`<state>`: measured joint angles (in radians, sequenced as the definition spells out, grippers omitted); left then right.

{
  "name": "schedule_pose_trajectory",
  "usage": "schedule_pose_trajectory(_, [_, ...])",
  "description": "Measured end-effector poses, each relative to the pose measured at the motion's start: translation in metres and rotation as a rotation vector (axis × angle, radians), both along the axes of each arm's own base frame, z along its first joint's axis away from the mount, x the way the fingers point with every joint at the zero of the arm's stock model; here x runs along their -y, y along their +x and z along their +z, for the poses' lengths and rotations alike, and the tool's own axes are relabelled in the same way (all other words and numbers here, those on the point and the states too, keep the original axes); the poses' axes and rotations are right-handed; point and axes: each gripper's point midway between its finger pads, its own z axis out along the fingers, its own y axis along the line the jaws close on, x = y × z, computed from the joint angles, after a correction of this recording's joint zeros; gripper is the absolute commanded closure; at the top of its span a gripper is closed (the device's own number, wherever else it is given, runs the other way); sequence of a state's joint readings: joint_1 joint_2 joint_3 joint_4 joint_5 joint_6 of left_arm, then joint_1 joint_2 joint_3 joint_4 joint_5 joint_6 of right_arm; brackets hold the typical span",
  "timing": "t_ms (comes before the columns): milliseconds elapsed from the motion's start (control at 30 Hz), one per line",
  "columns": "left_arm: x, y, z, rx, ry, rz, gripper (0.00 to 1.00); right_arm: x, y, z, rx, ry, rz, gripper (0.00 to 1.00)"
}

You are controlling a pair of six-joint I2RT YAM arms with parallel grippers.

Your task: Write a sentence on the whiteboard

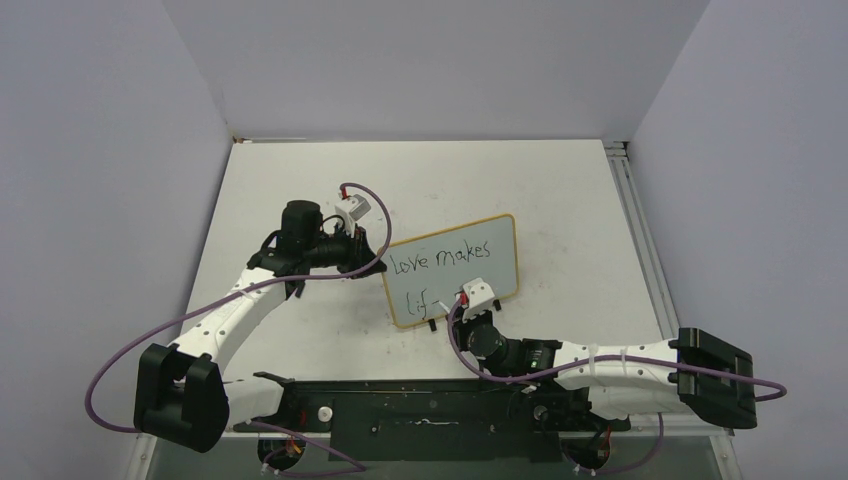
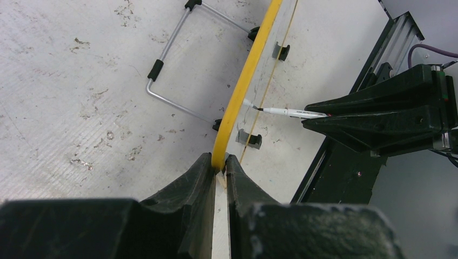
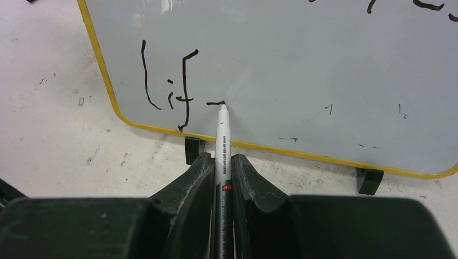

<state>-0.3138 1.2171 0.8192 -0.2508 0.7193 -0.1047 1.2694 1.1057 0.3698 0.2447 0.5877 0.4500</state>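
Left arm (image 1: pixel 235 305) stretches forward and bends inward at the wrist, with the left gripper (image 2: pixel 219 161) clamped tight on the whiteboard (image 2: pixel 244 81) edge. Right arm (image 1: pixel 620 365) lies low, reaching in toward the middle, and the right gripper (image 3: pixel 220 162) is squeezed on a marker (image 3: pixel 222 132), fingers pointing forward.

At the middle of the table (image 1: pixel 560 200), whiteboard (image 1: pixel 455 285) upright on its feet. At its left edge, left gripper (image 2: pixel 219 162) clamped on the frame. Before the whiteboard, right gripper (image 3: pixel 220 162) pinching a marker (image 3: pixel 222 135), tip touching the sentence's (image 1: pixel 440 262) lower line, just right of "lif". Behind the whiteboard, a wire stand (image 2: pixel 155 70).
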Motion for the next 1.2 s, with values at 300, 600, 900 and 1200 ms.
schedule_pose_trajectory(300, [0.000, 0.000, 0.000, 0.000, 0.000, 0.000, 1.00, -0.001, 0.001, 0.003, 0.012, -0.004, 0.008, 0.95])
schedule_pose_trajectory(600, [0.000, 0.000, 0.000, -0.003, -0.001, 0.001, 1.00, -0.008, 0.002, 0.009, 0.018, 0.019, 0.016, 0.95])
schedule_pose_trajectory(900, [0.000, 0.000, 0.000, -0.005, -0.002, 0.002, 1.00, -0.014, -0.002, 0.003, -0.005, 0.023, 0.036, 0.95])
schedule_pose_trajectory(1200, [0.000, 0.000, 0.000, -0.006, -0.003, 0.003, 1.00, -0.015, -0.008, -0.004, -0.035, 0.031, 0.038, 0.95])
